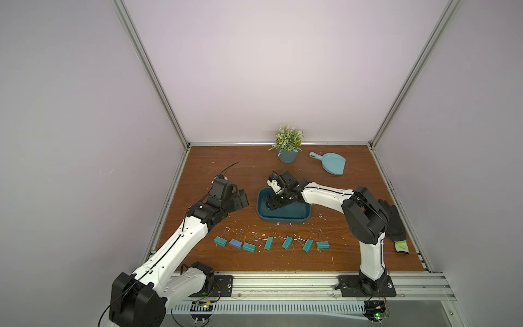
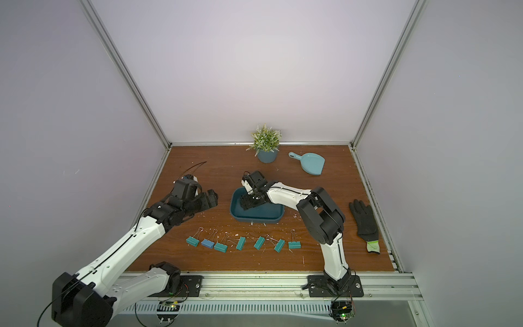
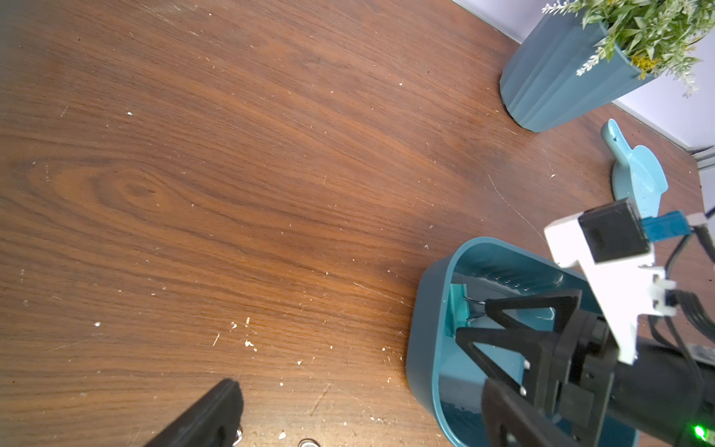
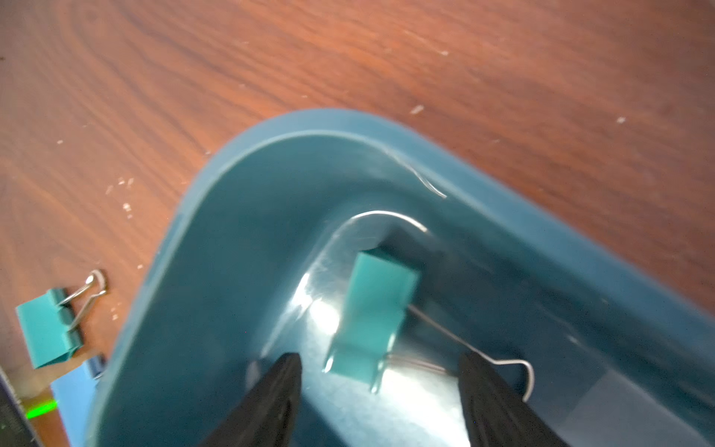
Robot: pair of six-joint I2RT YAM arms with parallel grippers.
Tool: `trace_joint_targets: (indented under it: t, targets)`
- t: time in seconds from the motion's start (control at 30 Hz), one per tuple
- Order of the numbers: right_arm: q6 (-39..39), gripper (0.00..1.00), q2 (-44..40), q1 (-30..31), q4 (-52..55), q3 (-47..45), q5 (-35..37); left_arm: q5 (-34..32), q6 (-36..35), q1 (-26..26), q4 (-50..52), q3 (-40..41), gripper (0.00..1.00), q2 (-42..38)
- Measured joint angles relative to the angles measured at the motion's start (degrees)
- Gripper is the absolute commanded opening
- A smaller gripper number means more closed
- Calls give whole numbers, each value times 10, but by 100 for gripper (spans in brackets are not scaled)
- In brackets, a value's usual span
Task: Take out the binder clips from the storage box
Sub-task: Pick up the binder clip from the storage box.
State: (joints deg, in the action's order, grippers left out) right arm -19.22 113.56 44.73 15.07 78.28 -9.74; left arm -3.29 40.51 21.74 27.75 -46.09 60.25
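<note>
Wood-grain tabletop (image 1: 226, 170) under storage box (image 1: 283, 219), lilac walls (image 1: 268, 70)

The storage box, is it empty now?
No, one teal binder clip lies inside the storage box, in the gap of the open right claw.

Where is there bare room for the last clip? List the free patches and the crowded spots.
Free: wide wood between the left tool and the plant pot; the strip between the clip row and the front rail. Crowded: the narrow band between the storage box and that row.
</note>
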Motion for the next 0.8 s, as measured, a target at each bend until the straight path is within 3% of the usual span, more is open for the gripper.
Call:
trace_joint_targets:
  t: [0.1,0.33,0.47,0.8]
  targets:
    - [4,69,-16,6,5,0,12,0,0,0,0,3,100,-6]
    - [46,52,-33,2,25,7,54,0,1,0,3,11,100,-12]
    - [88,46,-20,-6,30,14,67,1,2,0,5,13,100,-19]
    - [159,43,-5,-11,37,17,85,0,6,0,8,15,100,-40]
